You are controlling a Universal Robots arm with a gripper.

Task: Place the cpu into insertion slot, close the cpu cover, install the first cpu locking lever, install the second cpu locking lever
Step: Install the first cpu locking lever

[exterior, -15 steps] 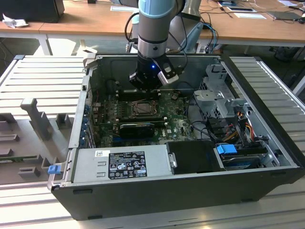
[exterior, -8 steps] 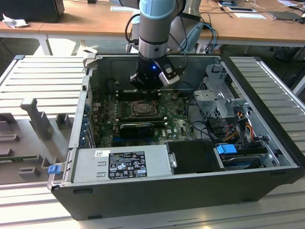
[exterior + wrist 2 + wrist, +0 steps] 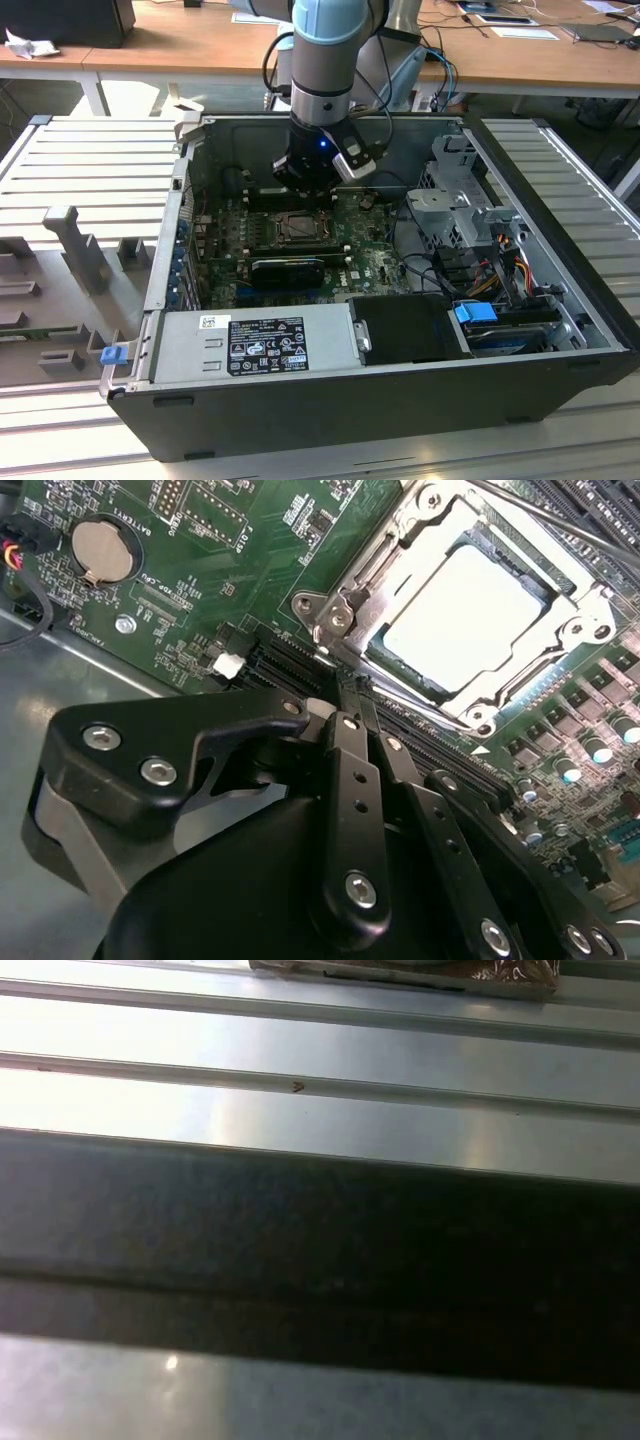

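The cpu (image 3: pixel 465 605) lies pale and flat in the insertion slot (image 3: pixel 300 228) on the green motherboard. The silver cpu cover (image 3: pixel 352 588) is down around it, framing the chip through its window. A thin metal lever rod (image 3: pixel 540 520) runs along the socket's far edge. My gripper (image 3: pixel 345 692) has its black fingers (image 3: pixel 352 770) pressed together, tips just off the socket's near corner by the cover's hinge bracket. In the exterior view the gripper (image 3: pixel 308 190) hangs inside the open computer case, right above the back edge of the socket.
A long black card (image 3: pixel 288 268) lies in front of the socket. The power supply (image 3: pixel 255 345) and a black drive bay (image 3: pixel 410 328) fill the case's front; cables and a metal cage (image 3: pixel 460 205) sit at the exterior view's right. A coin battery (image 3: pixel 97 552) sits nearby. Ribbed metal table (image 3: pixel 320 1040).
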